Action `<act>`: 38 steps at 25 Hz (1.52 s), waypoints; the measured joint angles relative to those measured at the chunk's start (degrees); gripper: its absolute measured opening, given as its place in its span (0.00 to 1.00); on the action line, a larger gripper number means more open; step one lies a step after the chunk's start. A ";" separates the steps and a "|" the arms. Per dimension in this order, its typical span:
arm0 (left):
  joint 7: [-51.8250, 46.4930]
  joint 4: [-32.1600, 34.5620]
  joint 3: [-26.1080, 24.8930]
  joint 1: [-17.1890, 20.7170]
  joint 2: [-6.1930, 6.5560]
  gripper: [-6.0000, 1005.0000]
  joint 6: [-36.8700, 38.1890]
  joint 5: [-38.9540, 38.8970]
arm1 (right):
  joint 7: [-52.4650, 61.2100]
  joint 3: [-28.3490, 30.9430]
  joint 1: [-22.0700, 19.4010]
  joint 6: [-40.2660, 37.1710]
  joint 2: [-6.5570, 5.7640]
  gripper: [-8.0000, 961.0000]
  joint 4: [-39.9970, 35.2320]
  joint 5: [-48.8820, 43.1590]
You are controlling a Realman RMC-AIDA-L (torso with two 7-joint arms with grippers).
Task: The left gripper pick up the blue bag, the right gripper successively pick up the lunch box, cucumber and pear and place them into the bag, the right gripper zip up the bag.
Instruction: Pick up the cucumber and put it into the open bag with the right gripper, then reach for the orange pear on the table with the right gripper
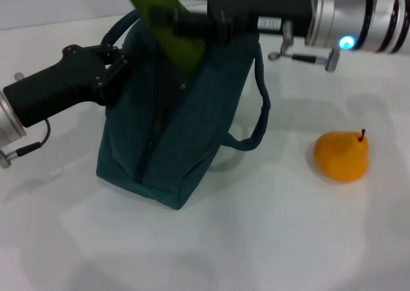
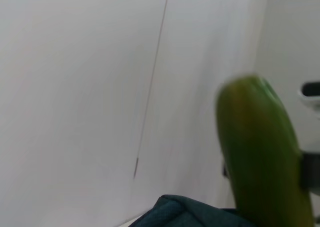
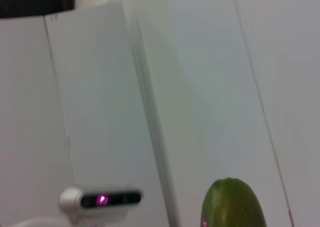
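Nearest the robot there's only bare white counter (image 1: 192, 252), and then, off to the right, the pear (image 1: 341, 156) sitting on its base with its dark stem up, well apart from everything, looking like the last item waiting its turn. Next comes the blue bag (image 1: 173, 131), standing on the counter with its mouth up and one strap (image 1: 259, 105) drooping down its right side. The left hand (image 1: 112, 70) is clamped on the bag's upper left edge by the handle, and that reads as the whole point of its pose: it props the soft bag upright and keeps the opening spread so things can drop in. Right at that opening is the cucumber (image 1: 165, 22), tilted steeply, lower end dipping into the mouth of the bag, upper end cut off by the top of the head view. The right hand (image 1: 186, 23) is closed on it near the middle, arm reaching in from the right, so my call is we're mid-insertion, with release still to come. The lunch box isn't visible anywhere; it may be inside the bag, but the fabric hides that. How deep the cucumber tip has gone is also hidden. The wrist views offer little: each shows a blurred green end of the cucumber against pale wall, and the left one catches a scrap of bag fabric.
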 joint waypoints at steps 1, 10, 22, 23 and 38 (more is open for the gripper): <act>0.24 0.00 0.04 0.00 0.00 0.06 -0.34 0.00 | -1.10 -1.00 -0.57 0.11 0.01 0.76 0.12 0.17; 0.21 0.00 0.26 -0.06 -0.15 0.06 -1.36 0.21 | -15.84 -11.16 -2.97 0.41 0.01 0.77 4.29 12.43; 0.25 -0.01 0.19 0.04 -0.28 0.06 -1.29 -0.51 | -22.09 -14.33 -6.75 1.06 0.01 0.80 4.12 19.33; 0.24 -0.02 0.19 0.04 -0.31 0.06 -1.30 -0.73 | -22.23 -14.38 -6.87 1.06 0.00 0.80 4.12 19.46; 1.34 -2.14 0.15 0.54 -0.13 0.06 -1.26 -1.13 | -26.74 -2.51 -28.90 -12.11 -1.24 0.91 -0.48 19.11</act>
